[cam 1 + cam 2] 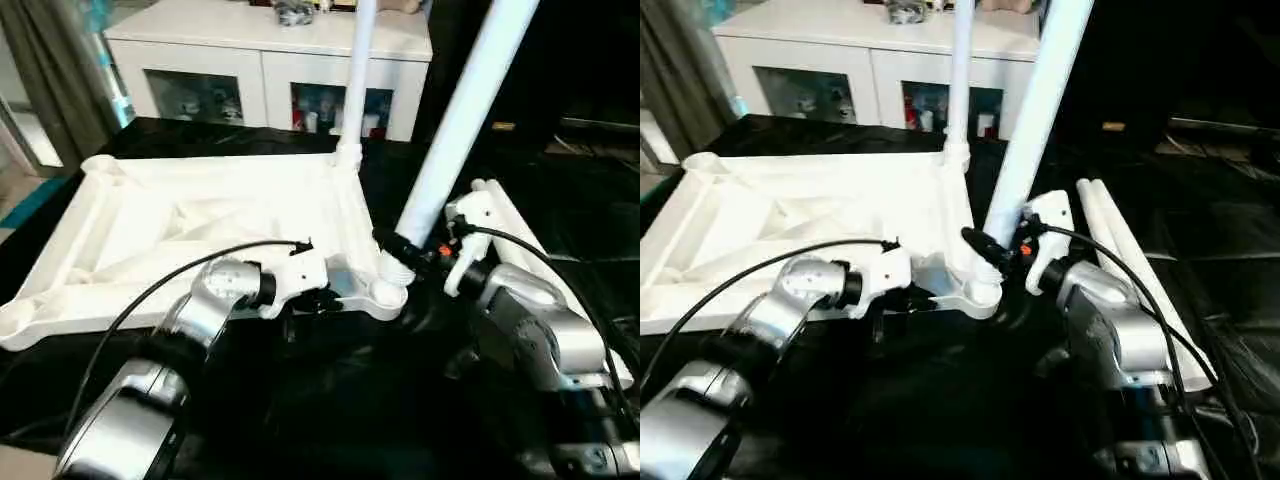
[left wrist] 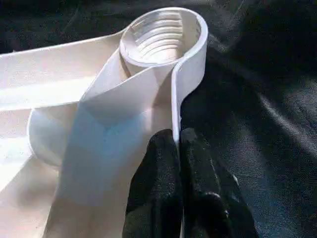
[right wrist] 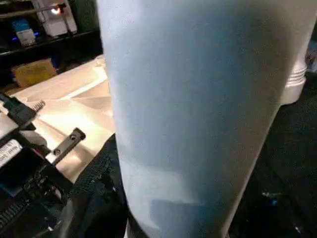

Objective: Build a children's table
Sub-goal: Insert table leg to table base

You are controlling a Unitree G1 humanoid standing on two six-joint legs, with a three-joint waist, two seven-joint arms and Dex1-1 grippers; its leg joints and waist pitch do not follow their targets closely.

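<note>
The white ribbed plastic tabletop (image 1: 200,230) lies upside down across the left and centre of the head view on the black-sheeted worktop (image 1: 330,400). One white tube leg (image 1: 355,80) stands in its far corner socket. A second white tube leg (image 1: 455,130) leans by the empty near right socket (image 1: 390,290), held by the right tool (image 1: 420,250). The left tool (image 2: 179,163), pinched narrow, clamps the tabletop's rim. That lean risks cross-threading. Two spare white legs (image 1: 1130,270) crowd the right; the worktop's near part offers room.
</note>
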